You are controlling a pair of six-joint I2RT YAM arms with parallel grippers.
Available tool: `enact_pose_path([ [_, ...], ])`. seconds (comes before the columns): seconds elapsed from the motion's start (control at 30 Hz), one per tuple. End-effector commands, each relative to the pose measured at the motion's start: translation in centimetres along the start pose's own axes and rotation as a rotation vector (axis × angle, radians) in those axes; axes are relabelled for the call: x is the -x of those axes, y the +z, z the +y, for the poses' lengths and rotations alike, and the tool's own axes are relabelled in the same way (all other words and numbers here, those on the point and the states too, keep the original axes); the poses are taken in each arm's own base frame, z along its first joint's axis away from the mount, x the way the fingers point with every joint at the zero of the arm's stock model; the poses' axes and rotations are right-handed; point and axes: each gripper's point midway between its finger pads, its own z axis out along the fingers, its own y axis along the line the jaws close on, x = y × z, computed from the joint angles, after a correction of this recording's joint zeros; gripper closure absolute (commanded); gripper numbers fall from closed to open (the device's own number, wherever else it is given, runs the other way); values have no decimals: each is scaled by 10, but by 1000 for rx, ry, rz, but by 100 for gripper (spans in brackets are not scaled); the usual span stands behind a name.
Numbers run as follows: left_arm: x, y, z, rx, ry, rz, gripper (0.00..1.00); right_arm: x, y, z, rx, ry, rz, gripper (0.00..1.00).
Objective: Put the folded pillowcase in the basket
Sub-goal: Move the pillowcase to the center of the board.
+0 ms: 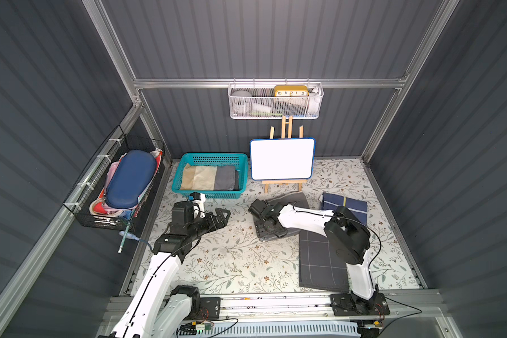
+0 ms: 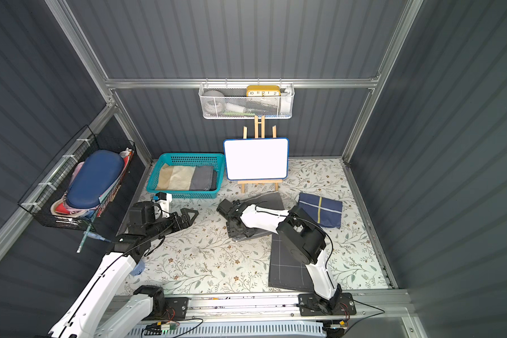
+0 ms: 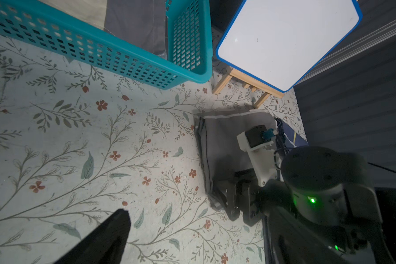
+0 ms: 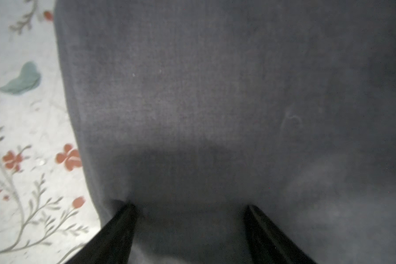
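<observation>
One table, three folded cloths. Nearest: one checked cloth. My right gripper presses, jaws apart, onto one grey pillowcase; I cannot tell whether it grips. My left gripper hangs released. Beyond: one navy cloth, one basket.

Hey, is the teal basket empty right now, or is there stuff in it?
Not empty. The basket holds folded cloths, beige and grey, lying flat on its bottom.

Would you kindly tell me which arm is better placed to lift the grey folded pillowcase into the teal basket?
Right. The right gripper is down on the grey pillowcase, jaws apart and pressing into it; the left gripper hangs open over bare table near the basket.
</observation>
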Motion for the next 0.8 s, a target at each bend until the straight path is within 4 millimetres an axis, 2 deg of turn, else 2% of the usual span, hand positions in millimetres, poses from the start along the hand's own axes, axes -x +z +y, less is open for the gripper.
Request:
enact_pose_path([
  [0.0, -18, 8, 16, 41, -75, 43, 0, -28, -8, 39, 75, -15, 44, 20],
  [0.07, -26, 9, 23, 65, -102, 55, 0, -26, -21, 52, 106, -16, 31, 20],
  [0.13, -33, 10, 28, 76, -123, 66, 0, -15, -38, 50, 118, -4, -20, 21],
  [0.23, -43, 15, 33, 73, -132, 81, 0, 5, -60, 19, 90, 39, -95, 19],
  [0.33, -49, 26, 32, 26, -154, 91, 0, 20, -65, -29, 58, 108, -122, 18],
  [0.47, -68, 45, 30, -24, -201, 168, 0, 23, -47, -74, 11, 163, -81, 18],
  [0.57, -79, 57, 25, -44, -190, 221, 0, 18, -26, -88, 0, 200, -31, 18],
  [0.67, -90, 64, 24, -42, -181, 266, 0, 9, -6, -81, 21, 208, 28, 19],
  [0.77, -95, 65, 28, -29, -179, 277, 0, 1, 9, -62, 74, 211, 61, 19],
])
